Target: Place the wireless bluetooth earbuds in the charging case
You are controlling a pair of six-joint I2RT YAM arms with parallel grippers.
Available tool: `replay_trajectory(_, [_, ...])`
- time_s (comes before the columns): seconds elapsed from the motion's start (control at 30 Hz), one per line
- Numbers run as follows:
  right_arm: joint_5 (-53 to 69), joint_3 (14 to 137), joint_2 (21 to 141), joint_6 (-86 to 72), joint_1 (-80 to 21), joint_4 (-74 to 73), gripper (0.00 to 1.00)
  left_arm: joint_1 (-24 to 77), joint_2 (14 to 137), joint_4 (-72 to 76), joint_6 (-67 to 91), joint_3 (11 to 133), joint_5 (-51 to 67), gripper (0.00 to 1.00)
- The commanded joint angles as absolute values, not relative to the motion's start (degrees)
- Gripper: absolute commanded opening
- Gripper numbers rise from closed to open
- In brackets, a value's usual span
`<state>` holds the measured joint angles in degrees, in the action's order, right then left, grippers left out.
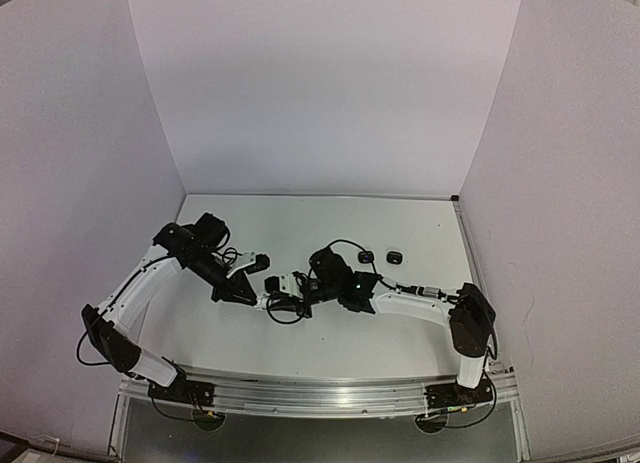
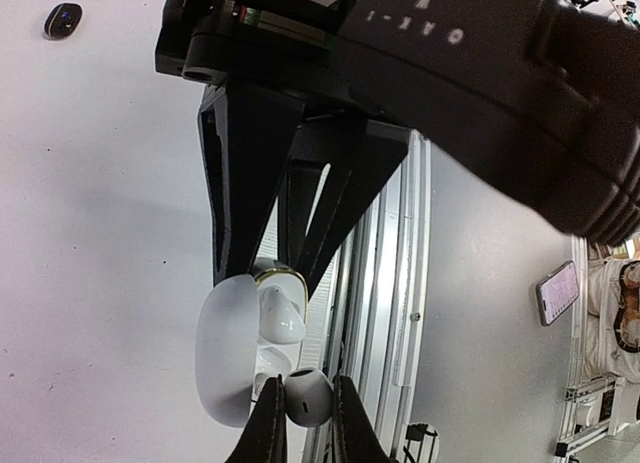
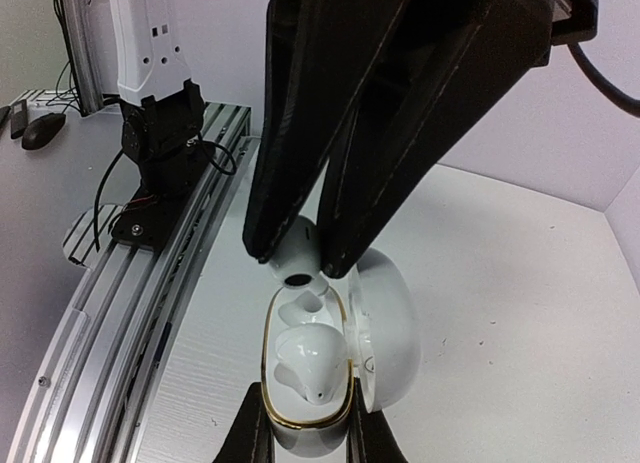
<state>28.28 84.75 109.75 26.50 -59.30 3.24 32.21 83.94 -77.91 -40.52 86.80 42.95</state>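
White walls stand round the white table (image 1: 300, 218). From above, both arms reach into the middle, where the left gripper (image 1: 258, 297) and the right gripper (image 1: 280, 293) meet tip to tip. Two black cases (image 1: 380, 257) lie close together at the back. From the left wrist, the left gripper pinches a white earbud (image 2: 305, 398) tight, just beside the open white case (image 2: 235, 353). From the right wrist, the right gripper is clamped on that case. One bud (image 3: 310, 361) sits inside, and the pinched earbud hangs just above the empty hole (image 3: 300, 305) at the case's far end. I think it must go straight down.
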Motion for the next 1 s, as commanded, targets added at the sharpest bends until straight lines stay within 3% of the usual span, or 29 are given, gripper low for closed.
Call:
replay_trajectory(0.0, [29.8,85.8,109.7,26.5,-59.6,5.0,0.0,32.3,82.7,-98.2,-42.2,85.2,42.4,0.0])
replay_trajectory(0.97, [38.9,83.4,106.9,21.6,-59.6,14.5,0.0,32.3,85.1,-98.2,-50.3,85.3,43.5,0.0])
